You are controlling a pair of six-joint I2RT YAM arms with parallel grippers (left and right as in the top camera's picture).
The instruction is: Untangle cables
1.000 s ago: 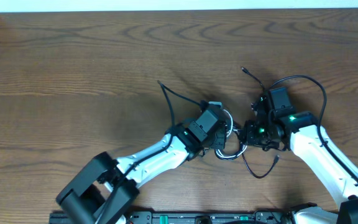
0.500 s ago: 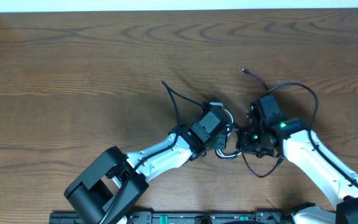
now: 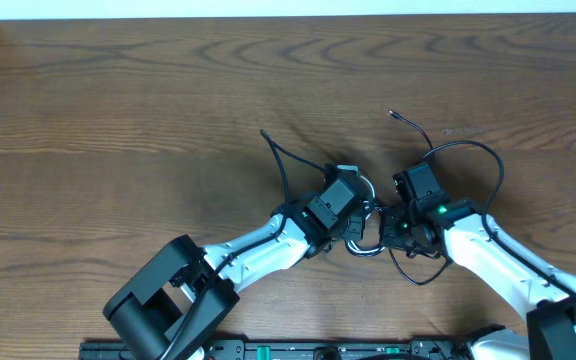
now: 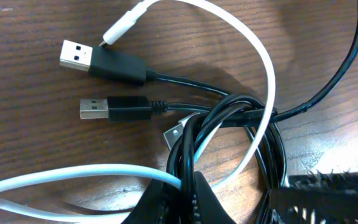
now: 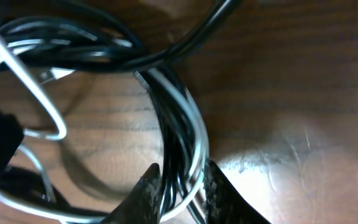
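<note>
Right gripper (image 5: 182, 198): nearly closed, around black-and-white cables (image 5: 180, 146); strands run 12-to-6 through jaws.
Left gripper (image 4: 247, 202): jaws nearly closed, gripping black cables; knot (image 4: 241, 112) at 12 o'clock.
Knot, overhead: between both grippers, 9 o'clock from right.

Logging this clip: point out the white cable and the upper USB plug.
white cable (image 4: 270, 81): left wrist view, its arching stretch.
upper USB plug (image 4: 117, 64): left wrist view, its black housing.
</note>
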